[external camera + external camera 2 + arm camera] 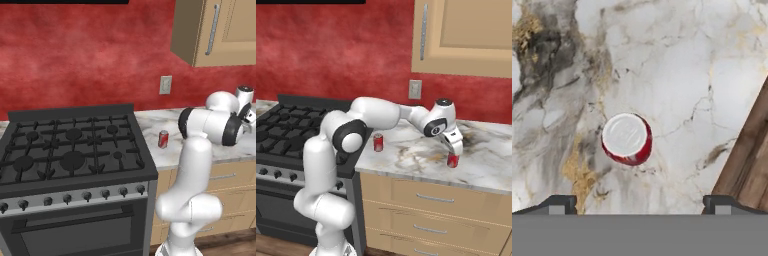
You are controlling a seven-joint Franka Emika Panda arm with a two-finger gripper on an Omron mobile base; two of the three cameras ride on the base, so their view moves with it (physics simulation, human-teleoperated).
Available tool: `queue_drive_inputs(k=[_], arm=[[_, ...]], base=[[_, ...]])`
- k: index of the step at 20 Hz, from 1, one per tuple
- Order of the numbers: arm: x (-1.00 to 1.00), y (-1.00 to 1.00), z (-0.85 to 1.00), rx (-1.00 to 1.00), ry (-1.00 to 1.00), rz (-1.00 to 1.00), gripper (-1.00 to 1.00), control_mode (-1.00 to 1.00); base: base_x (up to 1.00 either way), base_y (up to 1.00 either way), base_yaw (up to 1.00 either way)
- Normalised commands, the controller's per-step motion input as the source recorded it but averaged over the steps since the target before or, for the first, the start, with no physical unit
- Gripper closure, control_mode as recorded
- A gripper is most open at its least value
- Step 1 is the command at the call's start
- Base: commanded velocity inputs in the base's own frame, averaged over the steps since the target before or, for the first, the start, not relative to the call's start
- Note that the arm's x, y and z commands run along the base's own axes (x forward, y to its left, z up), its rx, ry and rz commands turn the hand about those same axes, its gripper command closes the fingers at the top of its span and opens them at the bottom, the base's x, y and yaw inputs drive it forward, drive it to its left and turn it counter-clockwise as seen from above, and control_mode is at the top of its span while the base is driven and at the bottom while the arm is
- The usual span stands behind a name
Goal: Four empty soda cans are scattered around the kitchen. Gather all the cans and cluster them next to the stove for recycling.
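Observation:
One red soda can point(453, 160) stands upright on the marble counter point(416, 150), well to the right of the stove. My gripper point(454, 146) hangs just above it, pointing down, open and holding nothing. In the hand view the can's silver top point(627, 138) lies ahead of the gripper point(640, 206), between the lines of the two fingertips point(559, 204) and apart from both. A second red soda can point(163, 139) point(378, 142) stands upright on the counter, close beside the right edge of the black stove point(75, 150) point(286, 132).
A wall outlet point(415, 89) sits behind the counter, and an upper cabinet point(466, 35) hangs above it. Drawers point(431, 200) run below the counter. In the hand view the counter's front edge and the wood floor point(749, 160) lie to the right.

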Motion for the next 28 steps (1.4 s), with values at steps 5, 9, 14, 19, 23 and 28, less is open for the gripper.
queue_drive_inputs(k=[5, 9, 14, 19, 23, 28], arm=[[0.24, -0.17, -0.14, 0.00, 0.00, 0.02, -1.00, -1.00], [0.25, -0.20, -0.11, 0.00, 0.01, 0.02, -1.00, -1.00], [0.30, -0.19, -0.14, 0.00, 0.02, 0.05, -1.00, -1.00], [0.20, -0.17, -0.16, 0.01, 0.04, 0.05, -1.00, -1.00], [0.07, -0.16, -0.18, 0.03, 0.05, 0.04, -1.00, -1.00], [0.06, -0.15, -0.17, 0.03, 0.05, 0.03, -1.00, -1.00]], base=[[0.00, 0.00, 0.00], [0.00, 0.00, 0.00], [0.00, 0.00, 0.00], [0.00, 0.00, 0.00], [0.00, 0.00, 0.00], [0.00, 0.00, 0.00]])
